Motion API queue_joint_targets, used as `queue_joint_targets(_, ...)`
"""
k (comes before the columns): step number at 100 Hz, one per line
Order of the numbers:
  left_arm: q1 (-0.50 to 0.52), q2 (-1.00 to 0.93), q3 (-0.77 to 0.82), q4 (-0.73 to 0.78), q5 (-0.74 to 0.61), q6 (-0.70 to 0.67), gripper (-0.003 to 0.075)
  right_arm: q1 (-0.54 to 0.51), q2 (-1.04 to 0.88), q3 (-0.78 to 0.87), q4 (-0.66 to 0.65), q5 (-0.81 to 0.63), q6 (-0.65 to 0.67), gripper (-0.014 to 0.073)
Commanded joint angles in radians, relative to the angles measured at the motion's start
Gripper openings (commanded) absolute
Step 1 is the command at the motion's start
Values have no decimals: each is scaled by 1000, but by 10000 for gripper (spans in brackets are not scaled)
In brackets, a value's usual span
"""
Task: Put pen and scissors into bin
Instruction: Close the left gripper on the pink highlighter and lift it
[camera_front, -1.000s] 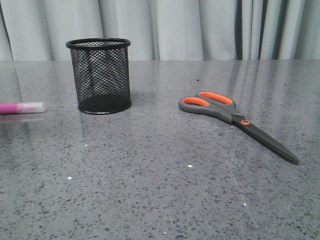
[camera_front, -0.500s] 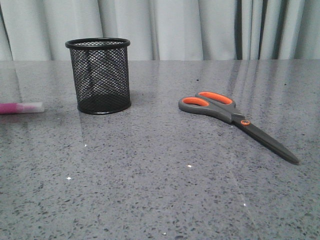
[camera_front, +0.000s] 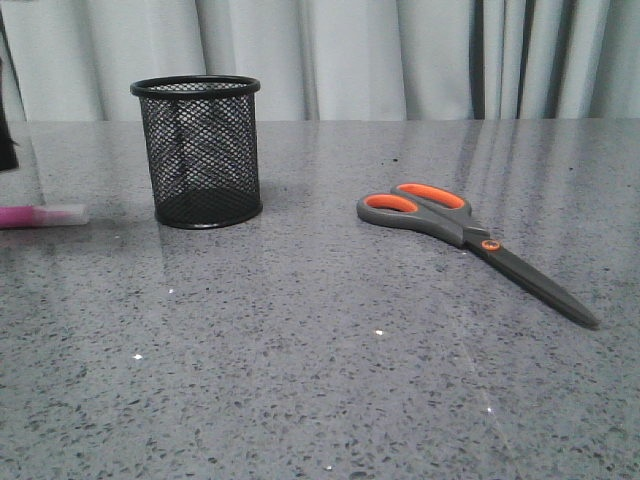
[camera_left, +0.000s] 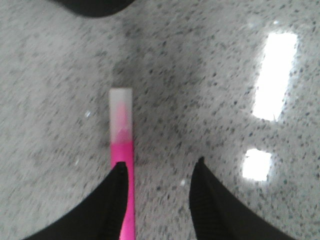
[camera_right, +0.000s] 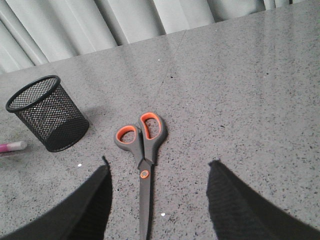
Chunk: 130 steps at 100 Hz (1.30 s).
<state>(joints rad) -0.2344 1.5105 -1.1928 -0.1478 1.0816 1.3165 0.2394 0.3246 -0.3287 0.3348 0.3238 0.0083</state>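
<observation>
Grey speckled worktop (camera_front: 320, 400) is lying in front of you, pale curtains (camera_front: 400, 55) hanging behind it. Your left end effector (camera_left: 157, 172) is hovering spread wide over the pen (camera_left: 121, 145), one finger (camera_left: 112, 200) overlapping its magenta barrel. Your right end effector (camera_right: 157, 167) is gaping wide back from the scissors (camera_right: 142, 150), gripping nothing. Both items are lying flat outside the bin (camera_front: 200, 150), which is standing upright between them.
</observation>
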Motion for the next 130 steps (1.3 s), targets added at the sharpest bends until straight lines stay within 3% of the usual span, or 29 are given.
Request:
queue_joint_targets(1,-9,3,-37,-32,-14,21,262,2,17,-29,-8,-84,-8,380)
queue_joint_targets(34,-9,88,-125,-30,-20,21,262,2,17,-29,-8,-87,-8,380)
queue_joint_targets(110,-9,205,-127,-109,-45,17,256,2,17,-29,2,-65,-8,380)
queue_joint_targets(115,-9,205,-127,-133,-40,15,223,2,17,-29,2,-65,-8,380)
queue_joint_targets(127,-9,205,-127,-162,-13,-44,1,2,17,-29,2,-65,-8,380)
queue_joint_targets(130,-9,203,-127,-161,-8,-56,-20,2,17,-29,2,-65,-8,380)
